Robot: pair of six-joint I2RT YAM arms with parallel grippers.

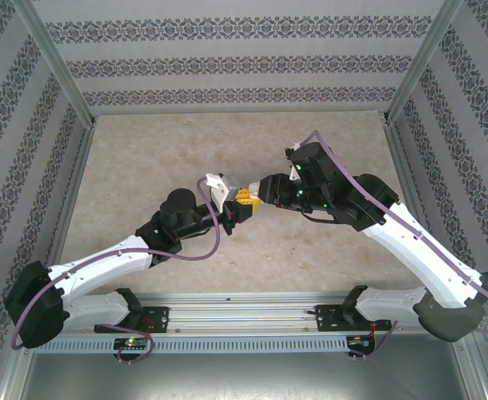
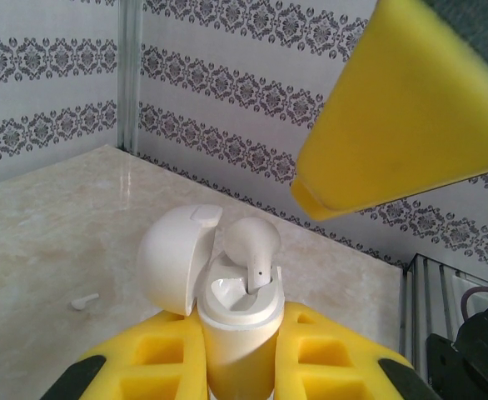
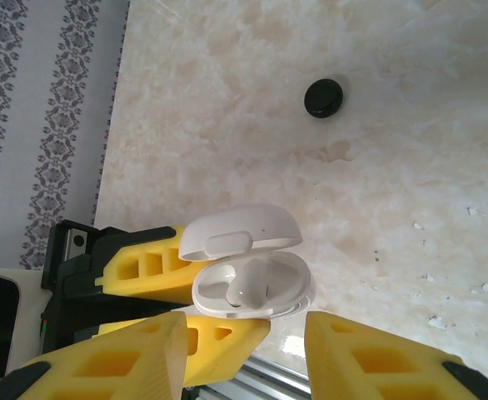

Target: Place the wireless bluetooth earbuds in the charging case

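case: the charging case (image 2: 236, 333), lid open, is held clear of the bench (image 2: 44, 242), its lower body pinched in the left end effector (image 2: 240, 362).
earbud: one earbud (image 2: 252, 246) stands in its well, seemingly not fully seated.
right end effector (image 3: 242, 337): jaws apart, empty, near the case.
handling: light, stiff, glossy, likely slippery; grip the body's sides, not the hinged lid.

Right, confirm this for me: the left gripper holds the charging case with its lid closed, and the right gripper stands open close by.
Not quite: the lid is open, not closed. The left wrist view shows the charging case in the left gripper with its lid hinged back and an earbud standing in it. The right gripper does stand open close by.
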